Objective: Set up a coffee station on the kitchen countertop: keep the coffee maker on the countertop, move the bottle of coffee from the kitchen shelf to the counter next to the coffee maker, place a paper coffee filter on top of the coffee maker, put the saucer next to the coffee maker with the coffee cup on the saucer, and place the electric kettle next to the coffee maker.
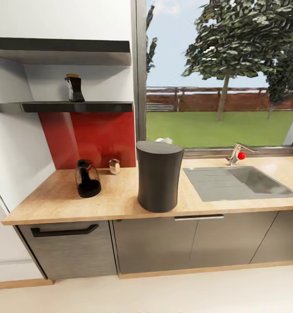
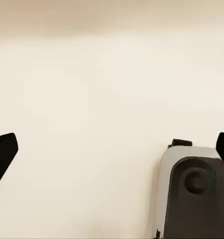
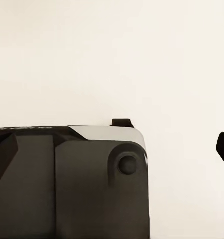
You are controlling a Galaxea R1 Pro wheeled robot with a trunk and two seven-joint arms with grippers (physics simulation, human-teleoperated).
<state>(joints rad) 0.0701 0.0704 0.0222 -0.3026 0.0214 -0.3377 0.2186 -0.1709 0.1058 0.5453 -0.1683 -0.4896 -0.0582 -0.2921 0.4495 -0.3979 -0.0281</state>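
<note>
A dark bottle of coffee (image 1: 74, 88) with a brown cap stands on the lower black shelf (image 1: 64, 107). On the wooden countertop (image 1: 120, 198) a tall dark cylindrical appliance (image 1: 159, 176), apparently the coffee maker, stands near the front edge. A dark glass jug-like vessel (image 1: 88, 178) sits to its left. A small pale faceted cup-like item (image 1: 114, 166) stands by the red backsplash. Something white (image 1: 164, 140) peeks from behind the cylinder. My left gripper (image 2: 113, 149) and right gripper (image 3: 114, 152) are open over pale floor, holding nothing.
A grey sink (image 1: 242, 182) with a red-knobbed faucet (image 1: 237, 154) takes up the counter's right part. An upper shelf (image 1: 64, 50) hangs above the lower one. Grey cabinets (image 1: 164, 243) and a drawer handle (image 1: 64, 231) lie below. Parts of the robot's body (image 3: 67, 184) show under both wrists.
</note>
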